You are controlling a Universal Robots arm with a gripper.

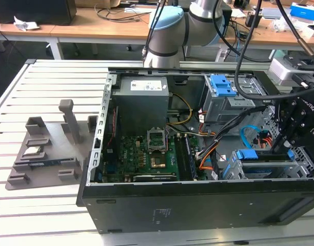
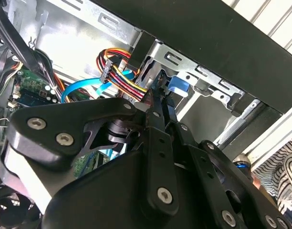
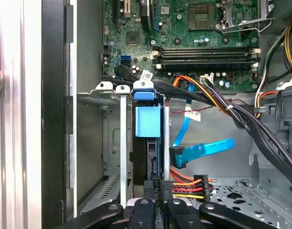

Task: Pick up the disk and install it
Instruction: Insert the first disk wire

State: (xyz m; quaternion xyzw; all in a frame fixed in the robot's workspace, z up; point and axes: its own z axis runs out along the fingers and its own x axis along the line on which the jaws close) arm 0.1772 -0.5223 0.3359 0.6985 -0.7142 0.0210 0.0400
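The disk (image 3: 153,157) stands on edge inside the grey metal drive cage (image 3: 123,143), and its bright blue bracket (image 3: 148,121) faces the first wrist view. My gripper (image 3: 158,185) has its black fingers pinched close on the disk's near end. In the exterior view the gripper (image 1: 280,148) hangs over the case's front corner on the exterior view's right. There the disk's blue bracket (image 1: 247,155) shows in the cage (image 1: 300,166). In the second wrist view the fingertips (image 2: 155,102) meet by a blue piece (image 2: 177,86) of the bracket.
The open black computer case (image 1: 198,205) lies on a slatted table. Inside are the motherboard (image 1: 146,154), power supply (image 1: 141,97) and a second blue-latched cage (image 1: 223,87). Blue and coloured cables (image 3: 203,152) hang beside the disk. A grey fixture (image 1: 44,154) sits at the exterior view's left.
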